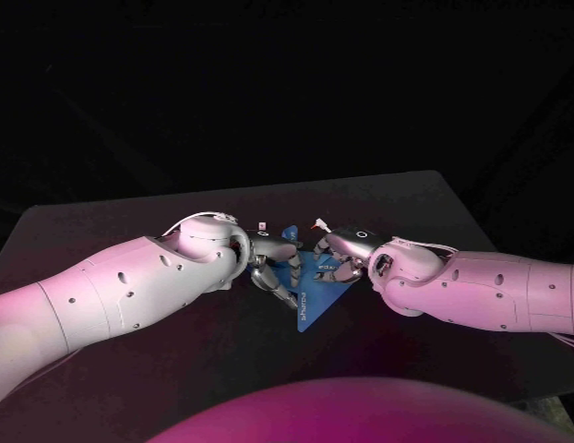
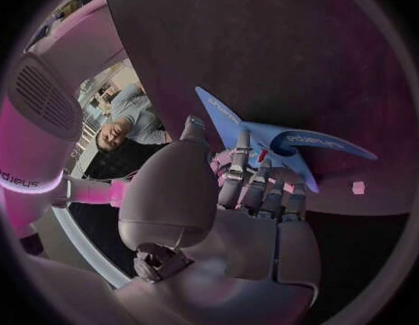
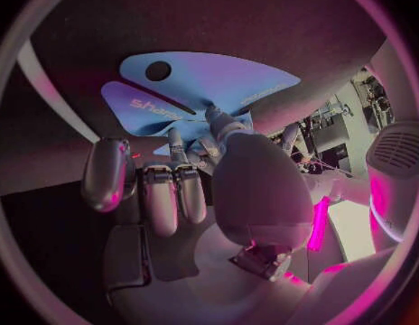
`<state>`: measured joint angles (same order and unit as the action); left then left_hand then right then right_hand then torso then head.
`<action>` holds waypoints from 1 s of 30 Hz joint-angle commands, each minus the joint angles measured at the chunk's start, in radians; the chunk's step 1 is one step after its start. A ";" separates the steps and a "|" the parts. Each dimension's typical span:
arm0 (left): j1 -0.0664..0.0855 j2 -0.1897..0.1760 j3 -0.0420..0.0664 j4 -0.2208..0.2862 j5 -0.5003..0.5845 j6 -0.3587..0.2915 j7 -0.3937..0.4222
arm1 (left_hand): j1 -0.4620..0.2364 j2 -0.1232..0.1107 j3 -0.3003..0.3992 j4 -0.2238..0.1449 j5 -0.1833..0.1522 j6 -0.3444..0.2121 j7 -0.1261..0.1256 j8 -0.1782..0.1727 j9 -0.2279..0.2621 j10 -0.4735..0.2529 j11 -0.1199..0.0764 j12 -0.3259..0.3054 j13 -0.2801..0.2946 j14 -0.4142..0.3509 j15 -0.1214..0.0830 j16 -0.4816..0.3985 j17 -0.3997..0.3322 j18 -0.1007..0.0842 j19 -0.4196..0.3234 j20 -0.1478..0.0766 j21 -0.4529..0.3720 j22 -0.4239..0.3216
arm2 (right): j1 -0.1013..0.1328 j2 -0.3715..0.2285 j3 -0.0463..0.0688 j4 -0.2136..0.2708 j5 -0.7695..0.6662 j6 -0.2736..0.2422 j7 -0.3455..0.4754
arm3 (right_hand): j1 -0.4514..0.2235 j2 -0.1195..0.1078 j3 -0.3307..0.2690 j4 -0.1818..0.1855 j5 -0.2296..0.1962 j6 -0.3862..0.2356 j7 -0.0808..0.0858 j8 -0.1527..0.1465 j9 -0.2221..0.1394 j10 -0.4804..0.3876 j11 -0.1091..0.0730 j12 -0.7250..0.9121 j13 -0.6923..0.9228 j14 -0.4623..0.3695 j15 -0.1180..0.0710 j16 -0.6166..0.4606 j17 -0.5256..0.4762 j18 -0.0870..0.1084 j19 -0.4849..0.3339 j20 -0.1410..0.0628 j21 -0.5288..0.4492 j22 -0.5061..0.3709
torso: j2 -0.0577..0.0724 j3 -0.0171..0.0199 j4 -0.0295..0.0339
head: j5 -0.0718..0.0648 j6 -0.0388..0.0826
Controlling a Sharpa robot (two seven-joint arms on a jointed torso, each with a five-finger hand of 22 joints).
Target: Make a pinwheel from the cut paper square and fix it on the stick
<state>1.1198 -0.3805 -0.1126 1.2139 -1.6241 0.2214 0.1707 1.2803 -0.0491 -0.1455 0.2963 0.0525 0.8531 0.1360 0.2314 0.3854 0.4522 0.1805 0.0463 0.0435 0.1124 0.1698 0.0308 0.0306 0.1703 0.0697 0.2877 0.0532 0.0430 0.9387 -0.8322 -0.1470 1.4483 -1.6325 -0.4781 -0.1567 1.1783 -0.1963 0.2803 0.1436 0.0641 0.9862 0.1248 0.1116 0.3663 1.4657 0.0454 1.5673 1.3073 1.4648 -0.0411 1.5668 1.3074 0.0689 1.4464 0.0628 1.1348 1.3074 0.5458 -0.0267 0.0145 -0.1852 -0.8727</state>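
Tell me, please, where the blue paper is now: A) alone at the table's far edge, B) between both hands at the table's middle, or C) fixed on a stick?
B: the head view shows the paper at the middle of the table, with the left hand and right hand meeting on it, fingers on its flaps.

Blue paper square (image 1: 311, 300), pale lettering along flaps, dark round hole in one. Black table (image 1: 114, 231). Silver left hand (image 1: 274, 265), silver right hand (image 1: 344, 251).
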 commanded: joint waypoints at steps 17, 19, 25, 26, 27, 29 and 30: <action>0.000 0.015 -0.015 -0.031 0.007 0.025 0.024 | -0.013 -0.027 0.039 0.000 -0.005 -0.080 -0.036 -0.031 0.016 -0.066 0.012 -0.007 -0.003 -0.016 0.002 -0.010 -0.003 0.005 -0.009 0.001 -0.005 -0.001 | -0.003 -0.001 -0.002 0.004 -0.013 0.017 -0.008 | 0.015 0.002 0.006 0.010 0.006 0.011 -0.002 0.001 0.000 0.105 -0.001 0.003 0.264 0.106 0.003 0.004 0.263 0.014 0.001 0.004 -0.002 0.109 | -0.001 0.0007 0.0002 | -0.008 0.000; -0.001 0.014 -0.016 -0.032 0.008 0.028 0.024 | -0.013 -0.023 0.042 0.000 -0.005 -0.092 -0.038 -0.037 0.013 -0.068 0.011 -0.008 -0.004 -0.015 0.001 -0.010 -0.003 0.005 -0.008 0.001 -0.005 -0.001 | -0.003 -0.001 -0.002 0.004 -0.012 0.013 -0.006 | 0.016 0.003 0.007 0.011 0.007 0.012 -0.002 0.002 0.000 0.105 -0.001 0.003 0.264 0.106 0.002 0.004 0.263 0.014 0.001 0.004 -0.003 0.109 | -0.001 0.0005 0.0002 | -0.008 0.000; -0.003 0.012 -0.019 -0.036 0.014 0.035 0.025 | -0.012 -0.009 0.047 -0.001 -0.005 -0.087 -0.015 -0.033 0.012 -0.053 -0.003 -0.005 -0.002 -0.013 -0.005 -0.009 -0.002 0.005 -0.008 0.001 -0.005 -0.001 | -0.002 -0.002 -0.002 0.005 -0.009 -0.005 0.002 | 0.023 0.005 0.011 0.013 0.012 0.012 -0.002 0.002 -0.001 0.105 -0.002 0.003 0.264 0.106 0.002 0.004 0.263 0.014 0.001 0.003 -0.002 0.110 | -0.001 0.0002 0.0009 | -0.010 0.000; -0.003 0.012 -0.020 -0.037 0.015 0.036 0.026 | -0.012 -0.009 0.047 -0.001 -0.005 -0.087 -0.015 -0.033 0.012 -0.053 -0.003 -0.005 -0.002 -0.013 -0.005 -0.009 -0.002 0.005 -0.008 0.001 -0.005 -0.001 | -0.002 -0.002 -0.002 0.006 -0.009 -0.009 0.004 | 0.027 0.007 0.014 0.013 0.016 0.011 -0.002 0.001 -0.002 0.105 -0.001 0.003 0.264 0.106 0.002 0.004 0.263 0.014 0.002 0.003 -0.001 0.110 | 0.000 0.0001 0.0008 | -0.010 0.000; -0.004 0.011 -0.021 -0.038 0.016 0.036 0.026 | -0.012 -0.009 0.047 -0.001 -0.005 -0.087 -0.015 -0.033 0.012 -0.053 -0.003 -0.005 -0.002 -0.013 -0.005 -0.009 -0.002 0.005 -0.008 0.001 -0.005 -0.001 | -0.002 -0.003 -0.002 0.007 -0.007 -0.013 0.006 | 0.028 0.007 0.015 0.013 0.016 0.011 -0.002 0.001 -0.002 0.105 -0.001 0.003 0.264 0.106 0.002 0.004 0.263 0.014 0.002 0.003 -0.001 0.110 | 0.000 -0.0001 0.0008 | -0.011 0.000; -0.005 0.011 -0.022 -0.039 0.018 0.036 0.027 | -0.012 -0.007 0.048 -0.001 -0.005 -0.085 -0.014 -0.032 0.013 -0.052 -0.003 -0.005 -0.002 -0.013 -0.006 -0.010 -0.002 0.005 -0.008 0.001 -0.005 -0.001 | -0.002 -0.003 -0.002 0.009 -0.003 -0.020 0.009 | 0.032 0.009 0.019 0.014 0.021 0.011 -0.002 0.001 -0.003 0.105 -0.001 0.003 0.264 0.106 0.002 0.004 0.263 0.014 0.002 0.003 -0.001 0.111 | 0.000 -0.0003 0.0008 | -0.011 0.000; -0.006 0.012 -0.023 -0.040 0.019 0.036 0.027 | -0.012 -0.006 0.048 -0.001 -0.005 -0.084 -0.012 -0.032 0.013 -0.052 -0.004 -0.006 -0.002 -0.014 -0.006 -0.010 -0.002 0.005 -0.009 0.001 -0.005 -0.001 | -0.002 -0.004 -0.002 0.010 -0.001 -0.023 0.011 | 0.032 0.009 0.019 0.014 0.021 0.011 -0.002 0.001 -0.003 0.105 -0.001 0.003 0.264 0.106 0.002 0.004 0.263 0.014 0.002 0.003 -0.001 0.111 | 0.000 -0.0001 0.0008 | -0.011 0.000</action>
<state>1.1166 -0.3690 -0.1339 1.1752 -1.6144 0.2326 0.1885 1.2660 -0.0631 -0.1058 0.2952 0.0525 0.7684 0.1159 0.1965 0.3972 0.3957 0.1768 0.0404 0.0404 0.0966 0.1684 0.0252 0.0276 0.1701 0.0697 0.2877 0.0531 0.0418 0.9380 -0.8361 -0.1480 1.4564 -1.6316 -0.4908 -0.1552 1.1992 -0.1857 0.2944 0.1575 0.0814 0.9937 0.1251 0.1118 0.3640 1.4657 0.0454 1.5673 1.3079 1.4648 -0.0412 1.5668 1.3073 0.0690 1.4464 0.0628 1.1348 1.3080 0.5451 -0.0265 0.0151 -0.1959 -0.8727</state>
